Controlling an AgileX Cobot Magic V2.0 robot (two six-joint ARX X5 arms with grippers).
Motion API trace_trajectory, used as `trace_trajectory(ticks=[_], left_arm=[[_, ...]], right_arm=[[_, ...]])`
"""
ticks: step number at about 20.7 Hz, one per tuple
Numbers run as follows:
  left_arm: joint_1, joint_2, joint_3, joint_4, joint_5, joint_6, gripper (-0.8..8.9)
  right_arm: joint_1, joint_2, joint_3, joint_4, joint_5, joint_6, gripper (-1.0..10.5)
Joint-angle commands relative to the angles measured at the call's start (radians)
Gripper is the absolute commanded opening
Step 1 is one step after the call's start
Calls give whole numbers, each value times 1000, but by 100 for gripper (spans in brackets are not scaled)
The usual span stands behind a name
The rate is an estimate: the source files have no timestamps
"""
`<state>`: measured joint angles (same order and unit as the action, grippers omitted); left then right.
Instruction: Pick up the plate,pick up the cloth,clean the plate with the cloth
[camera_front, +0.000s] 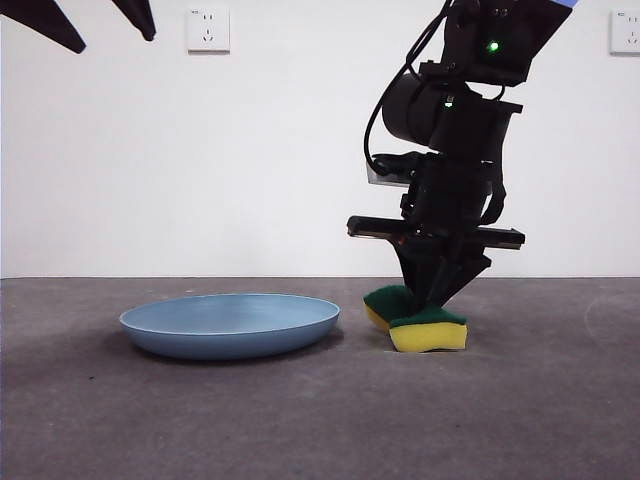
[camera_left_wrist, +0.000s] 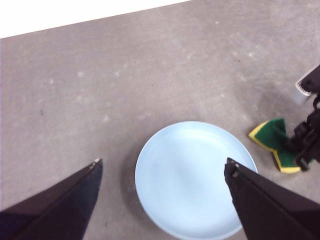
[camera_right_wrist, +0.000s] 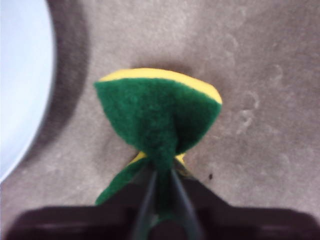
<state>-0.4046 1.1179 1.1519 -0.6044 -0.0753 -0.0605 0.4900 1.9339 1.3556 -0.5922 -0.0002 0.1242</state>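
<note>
In the right wrist view the middle of the cloth (camera_right_wrist: 159, 112) is hidden between the closed jaws of the right gripper (camera_right_wrist: 161, 182), which pinch it so that it folds. The grey table (camera_front: 300, 420) is rough and matte, and behind it is a white wall (camera_front: 250, 150) with sockets (camera_front: 208, 28). The right arm reaches down steeply to the cloth just beside the plate (camera_front: 230, 325), while the left gripper (camera_left_wrist: 162, 167) hangs high above the plate with its jaws wide apart.
</note>
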Motion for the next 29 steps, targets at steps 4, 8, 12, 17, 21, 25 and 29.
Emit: trace_trajectory(ticks=[4, 8, 12, 17, 21, 25, 29], left_arm=[[-2, 5, -5, -19, 0, 1, 409], [-2, 5, -5, -27, 0, 1, 409], [-2, 5, -5, -40, 0, 1, 409], [-2, 5, -5, -50, 0, 2, 406], [-2, 5, -5, -50, 0, 11, 84], [-3, 4, -5, -5, 2, 31, -8], [-27, -72, -9, 48, -8, 32, -8]], right_arm=[[-5, 2, -10, -34, -9, 9, 417], [-11, -12, -10, -34, -7, 6, 414], [-12, -64, -10, -34, 2, 6, 409], [-11, -191, -10, -52, -1, 6, 397], [-11, -383, -10, -72, -10, -27, -11], [-11, -596, -10, -71, -54, -90, -11], [-10, -780, -14, -69, -49, -127, -12]])
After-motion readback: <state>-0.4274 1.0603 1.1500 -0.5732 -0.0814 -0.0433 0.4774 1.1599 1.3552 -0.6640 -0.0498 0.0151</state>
